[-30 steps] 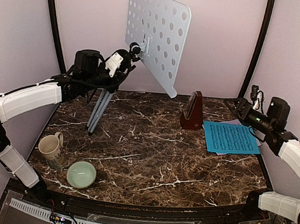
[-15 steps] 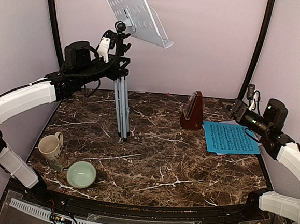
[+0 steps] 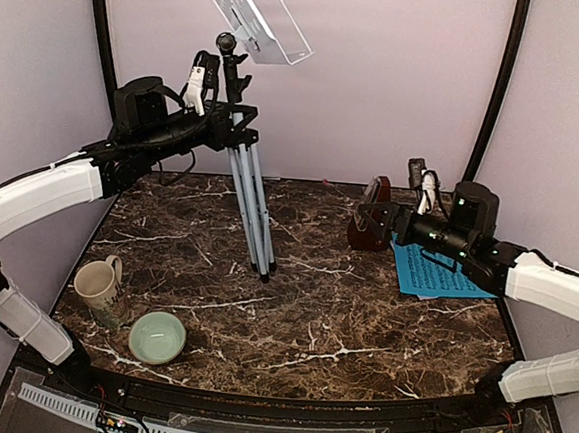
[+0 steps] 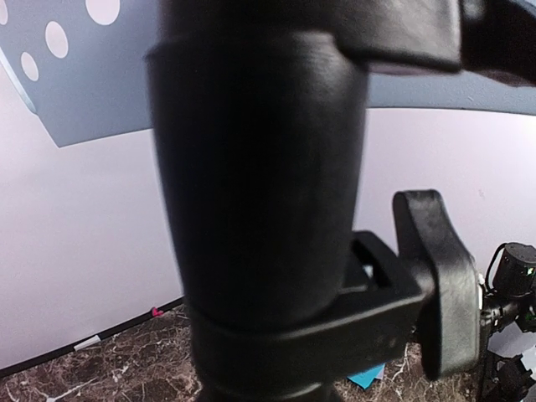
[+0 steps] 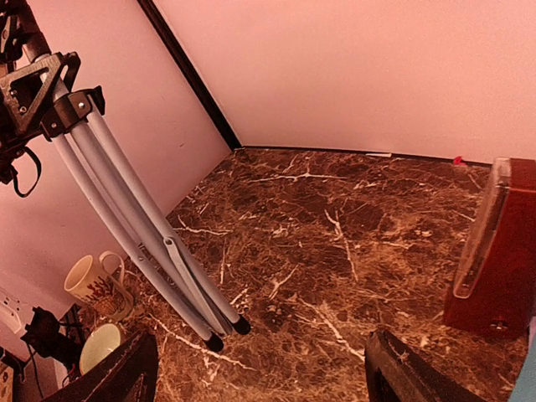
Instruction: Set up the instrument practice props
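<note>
Top external, one music stand clamped by left gripper, right gripper agape, one metronome

The silver music stand is leaning over. Its three legs are bunched together rather than spread, and the black feet look like they're touching the table left of centre, though it's hard to be sure from here. Its white perforated desk is way up top, tilted at a steep slant and cropped by the frame. The dark-red pyramid metronome stands upright at the back right. The blue page lies flat just beside it.
</note>
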You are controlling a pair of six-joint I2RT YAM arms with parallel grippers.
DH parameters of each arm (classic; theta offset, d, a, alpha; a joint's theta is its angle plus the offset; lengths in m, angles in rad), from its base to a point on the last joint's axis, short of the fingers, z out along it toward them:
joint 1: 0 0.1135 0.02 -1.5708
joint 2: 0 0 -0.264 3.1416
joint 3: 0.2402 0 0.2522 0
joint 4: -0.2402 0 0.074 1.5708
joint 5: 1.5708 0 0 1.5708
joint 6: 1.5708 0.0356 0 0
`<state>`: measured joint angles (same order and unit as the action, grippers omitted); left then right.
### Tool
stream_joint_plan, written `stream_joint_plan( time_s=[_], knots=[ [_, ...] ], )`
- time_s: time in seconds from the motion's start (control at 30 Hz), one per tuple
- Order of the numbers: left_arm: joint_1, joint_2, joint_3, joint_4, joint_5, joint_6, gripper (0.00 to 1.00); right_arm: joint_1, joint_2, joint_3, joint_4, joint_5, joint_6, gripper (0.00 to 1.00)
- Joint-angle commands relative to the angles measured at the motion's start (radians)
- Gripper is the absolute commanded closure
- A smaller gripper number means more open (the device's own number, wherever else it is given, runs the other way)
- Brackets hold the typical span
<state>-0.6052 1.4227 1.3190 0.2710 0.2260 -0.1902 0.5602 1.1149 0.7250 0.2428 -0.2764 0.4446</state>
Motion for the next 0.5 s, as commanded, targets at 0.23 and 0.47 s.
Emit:
stream_joint_plan(
  time_s=[0.23,0.47],
  knots=[
    [-0.004,-0.12,0.027,0.298,0.075,-0.024,1.0,0.229,0.271,0.227,0.096,0.229,-0.141,0.28],
    [-0.037,-0.11,0.03,0.3,0.082,-0.025,1.0,0.309,0.407,0.331,0.139,0.251,-0.142,0.38]
  ],
)
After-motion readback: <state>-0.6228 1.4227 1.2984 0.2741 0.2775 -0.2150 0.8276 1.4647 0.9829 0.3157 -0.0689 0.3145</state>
